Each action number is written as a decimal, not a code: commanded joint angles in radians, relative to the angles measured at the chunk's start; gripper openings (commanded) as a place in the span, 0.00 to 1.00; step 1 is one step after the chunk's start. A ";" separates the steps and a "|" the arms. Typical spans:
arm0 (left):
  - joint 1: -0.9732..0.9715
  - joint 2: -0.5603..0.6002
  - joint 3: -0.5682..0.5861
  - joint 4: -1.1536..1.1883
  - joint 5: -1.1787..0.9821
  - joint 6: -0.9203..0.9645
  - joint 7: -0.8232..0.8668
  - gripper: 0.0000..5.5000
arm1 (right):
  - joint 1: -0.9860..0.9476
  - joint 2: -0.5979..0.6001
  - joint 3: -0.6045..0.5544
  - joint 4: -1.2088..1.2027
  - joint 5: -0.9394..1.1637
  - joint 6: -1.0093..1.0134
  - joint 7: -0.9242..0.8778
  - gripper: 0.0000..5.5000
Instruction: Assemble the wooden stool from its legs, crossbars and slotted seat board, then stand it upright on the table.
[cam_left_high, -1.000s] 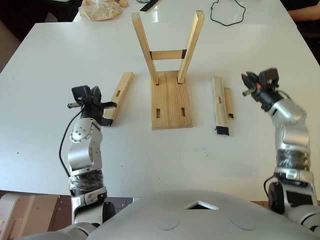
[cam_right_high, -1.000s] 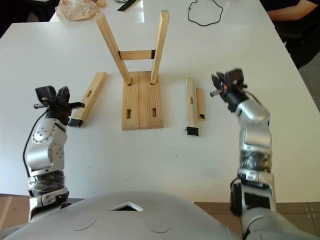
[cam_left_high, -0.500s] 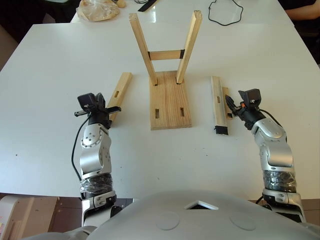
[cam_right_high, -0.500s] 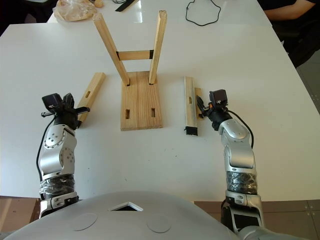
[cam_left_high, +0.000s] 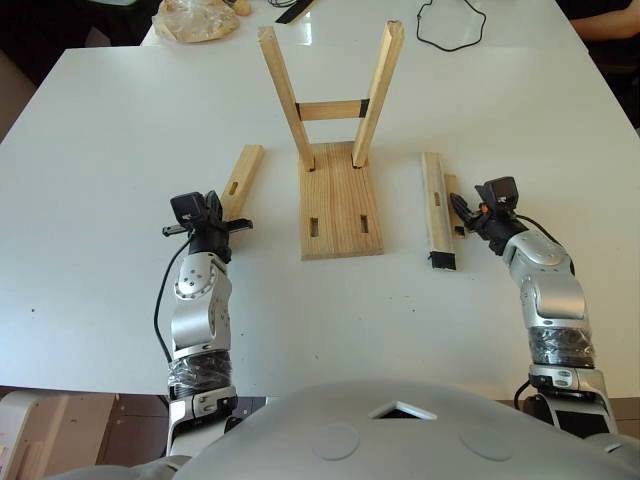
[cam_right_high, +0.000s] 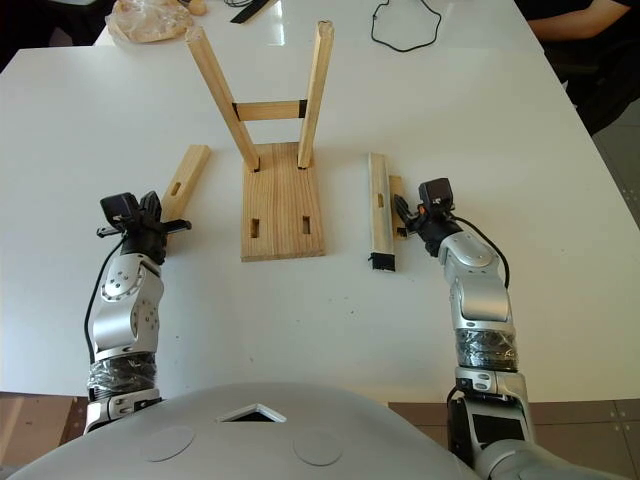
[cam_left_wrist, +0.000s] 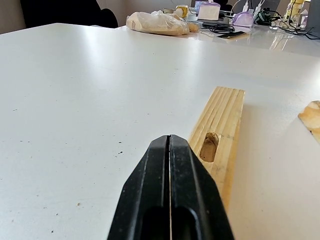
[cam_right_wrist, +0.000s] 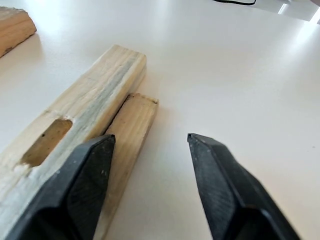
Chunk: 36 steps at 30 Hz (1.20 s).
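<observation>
The seat board (cam_left_high: 340, 210) lies flat at the middle of the table (cam_left_high: 110, 130). Two upright legs (cam_left_high: 375, 90) stand in its far slots, joined by the fitted crossbar (cam_left_high: 330, 110); its two near slots are open. None of this has shifted in the last second, and the loose parts have not moved either. The left loose leg (cam_left_high: 240, 178) lies just left of the board. The right loose leg (cam_left_high: 436, 205) lies just right of it, with the loose crossbar (cam_left_high: 455, 198) touching its right side.

What changed is the arms. The right gripper (cam_left_high: 463, 211) was held high and well to the right a second ago. It dropped to the table beside the loose crossbar and has since held there. Its fingers (cam_right_wrist: 90, 170) are spread, one over the crossbar and the right loose leg, the other over bare table. They straddle the middle of the crossbar without yet closing on it.

The left gripper (cam_left_high: 210, 222) has crept nearer and rightward over the near end of the left loose leg. Its fingers (cam_left_wrist: 155, 165) are pressed together and hold nothing.

We judge the second half of the frame is about to start: the right side looks set for a pick of the crossbar, while the left must part its fingers before it can take its leg.
</observation>
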 joint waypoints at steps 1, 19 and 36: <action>0.021 -0.010 -0.006 0.024 -0.002 0.008 0.001 0.00 | 0.032 -0.016 0.026 -0.026 0.016 0.013 0.037 0.49; 0.065 -0.010 -0.003 -0.013 -0.015 0.032 0.000 0.00 | 0.154 -0.083 0.065 -0.135 -0.001 0.090 0.034 0.49; 0.070 -0.022 0.005 -0.005 -0.016 0.022 0.012 0.00 | 0.023 -0.151 0.021 -0.119 0.064 0.053 0.088 0.49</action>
